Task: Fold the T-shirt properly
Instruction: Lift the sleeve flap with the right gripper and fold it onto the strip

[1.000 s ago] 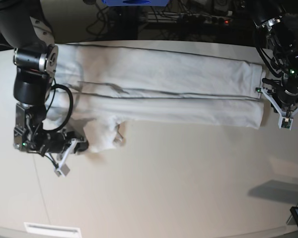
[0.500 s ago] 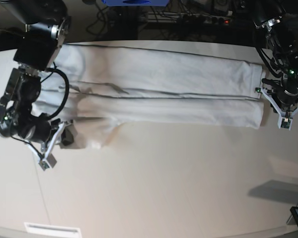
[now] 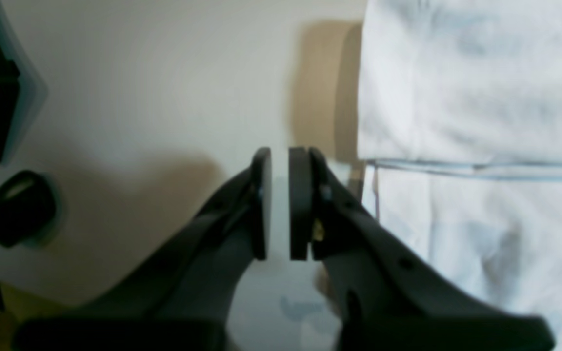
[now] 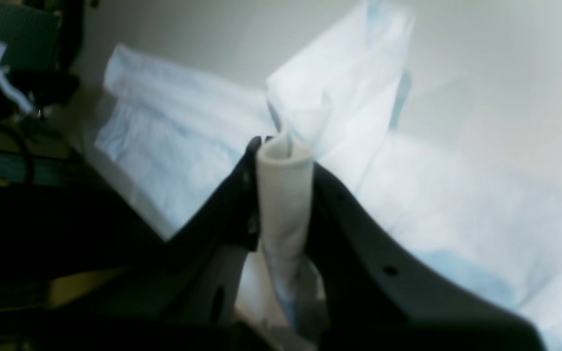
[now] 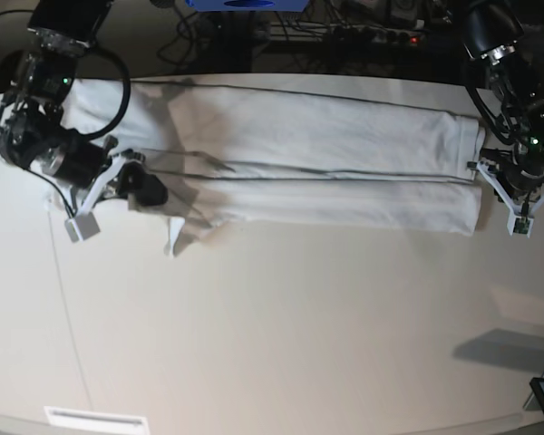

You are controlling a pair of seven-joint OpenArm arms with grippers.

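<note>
The T-shirt (image 5: pixel 308 168) lies along the table's (image 5: pixel 299 344) far side as a long band, sides already folded in; the crosswise folds look undone. Your right gripper (image 4: pixel 281 161) pinches a rolled bunch of cloth between its fingers at the band's sleeve end, lifted well above the table. Your left gripper (image 3: pixel 280 204) sits just off the hem end, fingers nearly pressed together, holding nothing. The near half of the table gives you open room; the far edge is close behind the shirt.
</note>
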